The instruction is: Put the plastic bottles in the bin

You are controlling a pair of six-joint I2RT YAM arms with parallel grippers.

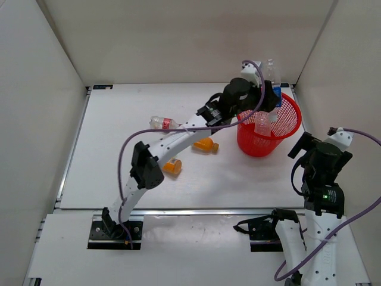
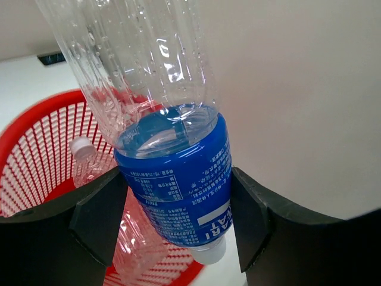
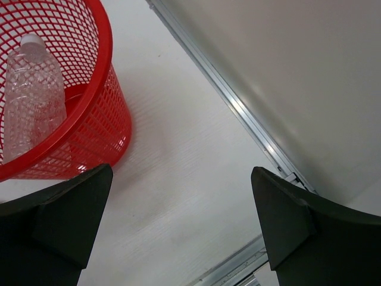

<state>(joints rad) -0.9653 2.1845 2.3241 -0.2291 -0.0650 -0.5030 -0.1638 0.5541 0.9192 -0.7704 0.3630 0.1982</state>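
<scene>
My left gripper (image 1: 269, 95) is shut on the clear bottle with the blue label (image 1: 272, 74) and holds it over the far rim of the red mesh bin (image 1: 256, 143). In the left wrist view the fingers clamp the blue label (image 2: 178, 179), cap pointing down, above the bin (image 2: 36, 119). A plain clear bottle (image 1: 263, 124) stands inside the bin, and also shows in the left wrist view (image 2: 83, 159) and the right wrist view (image 3: 33, 101). My right gripper (image 1: 299, 145) is open and empty, right of the bin (image 3: 89, 125). No green bottle is in view.
On the table left of the bin lie a clear bottle with a red label (image 1: 162, 123) and two orange bottles (image 1: 205, 145) (image 1: 173, 167). The left arm reaches across above them. White walls enclose the table on three sides.
</scene>
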